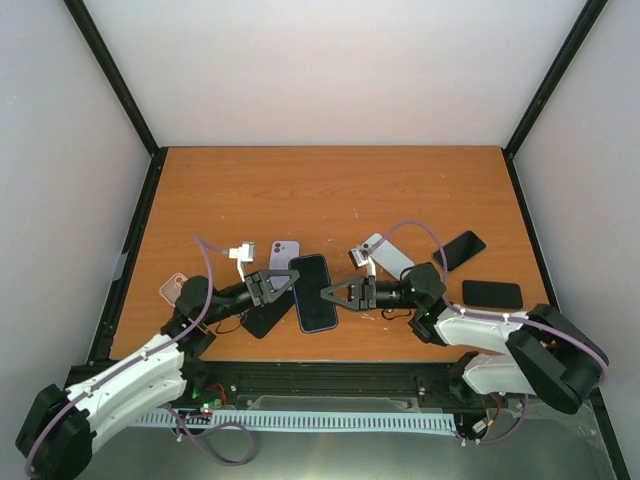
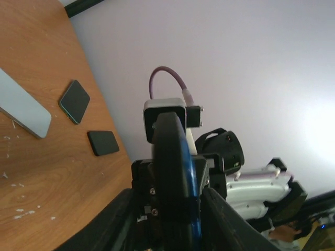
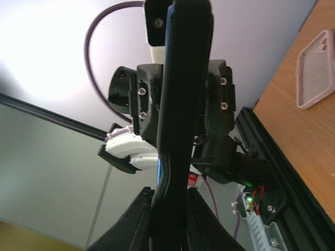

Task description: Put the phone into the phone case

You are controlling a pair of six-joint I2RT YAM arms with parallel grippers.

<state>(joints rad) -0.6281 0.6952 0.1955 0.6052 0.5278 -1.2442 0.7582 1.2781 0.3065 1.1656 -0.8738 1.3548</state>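
Note:
A dark phone [image 1: 313,292] with a blue edge sits in a black phone case [image 3: 183,104] and is held off the table between both arms at front centre. My right gripper [image 1: 330,293] is shut on the case's right side, its fingers [image 3: 138,222] pressing both faces. My left gripper [image 1: 291,285] straddles the opposite edge. Its fingers [image 2: 112,222] stand either side of the phone [image 2: 189,178] with a gap showing, so it is open. The case [image 2: 170,157] looks bowed near the right jaws, with a blue sliver beside it.
On the table lie a lilac phone [image 1: 284,253], a black case [image 1: 265,318] under the left arm, a clear pink case [image 1: 173,288], a silver phone [image 1: 387,255], a black phone [image 1: 459,250] and another black slab [image 1: 491,294]. Enclosure walls ring the table.

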